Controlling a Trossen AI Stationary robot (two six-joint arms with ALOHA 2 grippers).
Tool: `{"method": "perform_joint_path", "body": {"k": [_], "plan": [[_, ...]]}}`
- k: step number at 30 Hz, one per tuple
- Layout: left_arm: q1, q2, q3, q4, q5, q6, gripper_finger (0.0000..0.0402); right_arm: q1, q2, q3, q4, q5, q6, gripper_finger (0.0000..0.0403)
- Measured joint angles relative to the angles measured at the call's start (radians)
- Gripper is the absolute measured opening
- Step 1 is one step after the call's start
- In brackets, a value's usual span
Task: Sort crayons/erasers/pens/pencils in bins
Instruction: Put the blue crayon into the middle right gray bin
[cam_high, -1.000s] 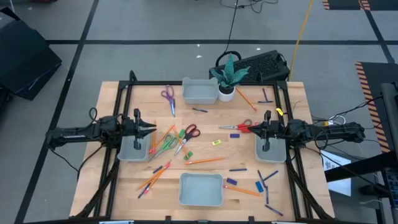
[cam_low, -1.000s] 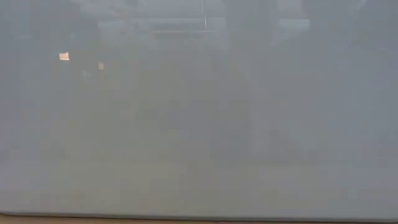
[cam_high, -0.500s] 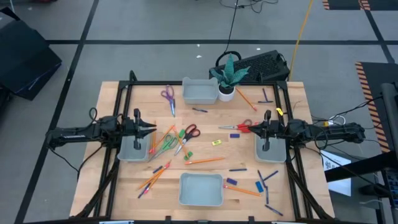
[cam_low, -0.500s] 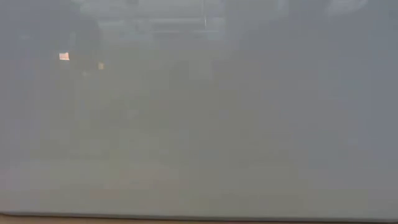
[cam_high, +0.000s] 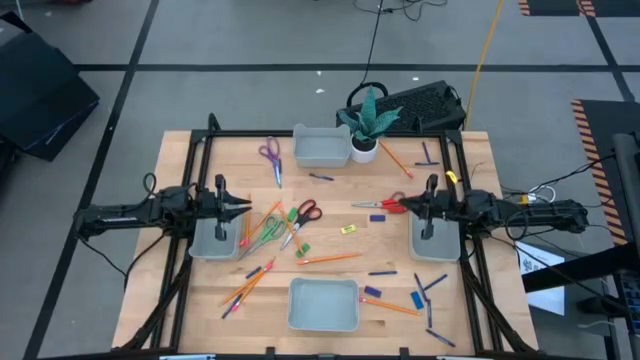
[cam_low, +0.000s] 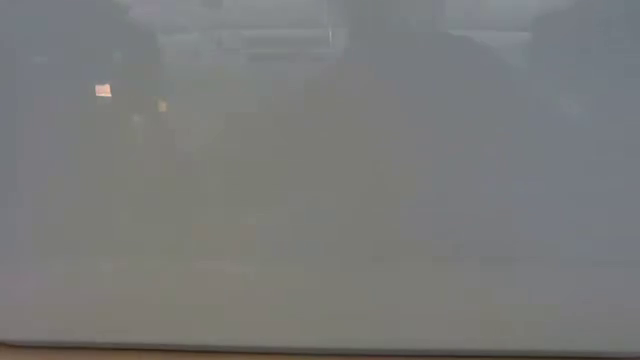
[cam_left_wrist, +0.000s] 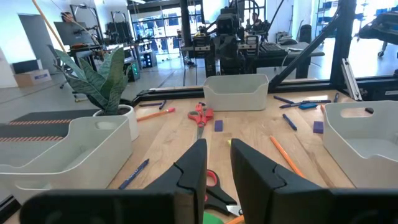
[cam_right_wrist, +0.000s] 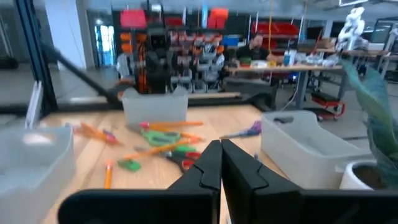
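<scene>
Overhead, the wooden surface sat on a grey floor crossed by dark lines, framed by black rails, with a black object beyond its far edge. Four bins lay in a cross: far bin, near bin, left bin and right bin. A white pot with a green plant stood just beside the far bin. Pencils and green scissors were scattered right of the left bin, pens and erasers lay towards the near right, and a yellow eraser lay near the middle. Purple scissors and red scissors rested on the wood.

The left tool hung over the left bin's far edge, its fingers slightly parted and holding nothing. The right tool hung above the right bin's far edge, fingers closed together, empty. The low camera gave only grey haze. Wrist cameras showed a workshop behind, with racks, benches and a seated person.
</scene>
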Motion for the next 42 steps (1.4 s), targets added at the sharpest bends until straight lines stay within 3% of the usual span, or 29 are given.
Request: {"method": "perform_joint_path", "body": {"k": [3, 7, 16, 20, 24, 29, 36, 42], "plan": [[0.000, 0.000, 0.000, 0.000, 0.000, 0.000, 0.0076, 0.007, 0.014, 0.000, 0.114, -0.055, 0.091, 0.0002], [0.000, 0.000, 0.000, 0.000, 0.000, 0.000, 0.0076, 0.062, 0.118, 0.047, 0.171, -0.005, 0.139, 0.0002], [0.000, 0.000, 0.000, 0.000, 0.000, 0.000, 0.0076, 0.348, 0.734, 0.355, 0.097, 0.272, 0.035, 0.0002], [0.000, 0.000, 0.000, 0.002, 0.000, 0.000, 0.0076, 0.458, 0.942, 0.494, 0.026, 0.417, 0.102, 0.0002], [0.000, 0.000, 0.000, 0.007, -0.001, 0.000, 0.0076, 0.547, 1.089, 0.649, -0.223, 0.362, 0.095, 0.0003], [0.000, 0.000, 0.000, 0.008, -0.001, 0.000, 0.0076, 0.628, 1.296, 0.826, -0.538, 0.274, 0.253, 0.0038], [0.000, 0.000, 0.000, 0.008, 0.000, 0.000, 0.0076, 0.643, 1.461, 0.851, -0.600, 0.096, 0.398, 0.0124], [0.000, 0.000, 0.000, 0.008, 0.000, 0.000, 0.0076, 0.635, 1.512, 0.851, -0.598, 0.096, 0.412, 0.0128]]}}
